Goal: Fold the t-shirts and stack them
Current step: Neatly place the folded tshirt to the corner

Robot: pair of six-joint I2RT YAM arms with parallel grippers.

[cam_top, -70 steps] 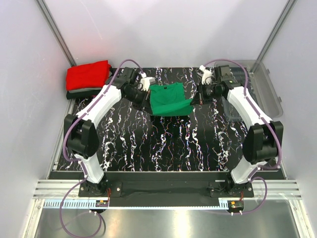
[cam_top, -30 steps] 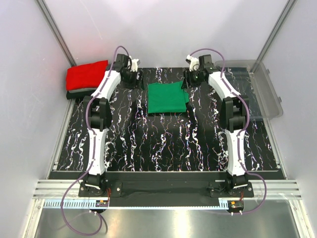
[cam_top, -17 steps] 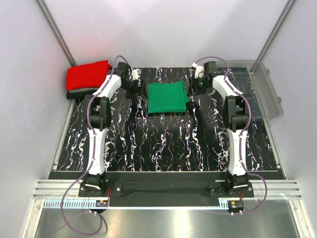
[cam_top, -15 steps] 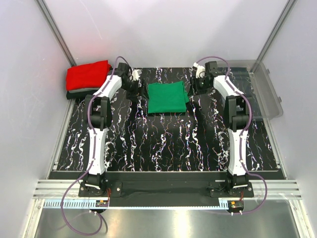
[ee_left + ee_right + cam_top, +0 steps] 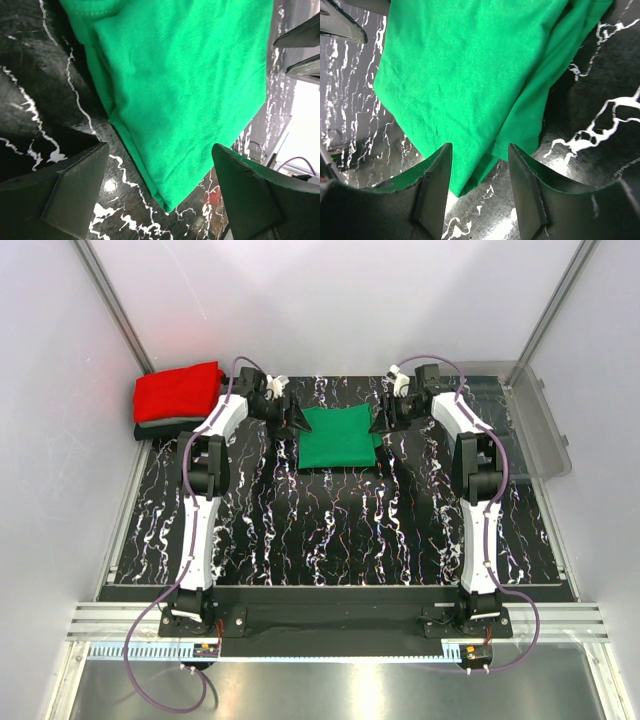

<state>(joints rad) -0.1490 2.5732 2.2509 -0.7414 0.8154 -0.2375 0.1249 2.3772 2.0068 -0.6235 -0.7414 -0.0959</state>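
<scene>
A folded green t-shirt (image 5: 340, 437) lies flat at the far middle of the table. My left gripper (image 5: 293, 420) is open beside its far left corner, and the shirt's corner (image 5: 185, 75) shows between the wide-apart fingers (image 5: 75, 190) with nothing gripped. My right gripper (image 5: 385, 420) is open at the far right corner, its jaws standing just off the shirt's edge (image 5: 465, 65). A folded red t-shirt (image 5: 178, 392) rests on a dark folded t-shirt (image 5: 165, 428) at the far left.
A clear plastic bin (image 5: 535, 425) stands at the far right edge. The black marbled table (image 5: 330, 530) stretches toward the arm bases. White walls close in the back and both sides.
Both grippers have opened wider and turned their fingers in toward the green shirt's far corners. The shirt, lifted and half folded earlier, now lies flat and still.
</scene>
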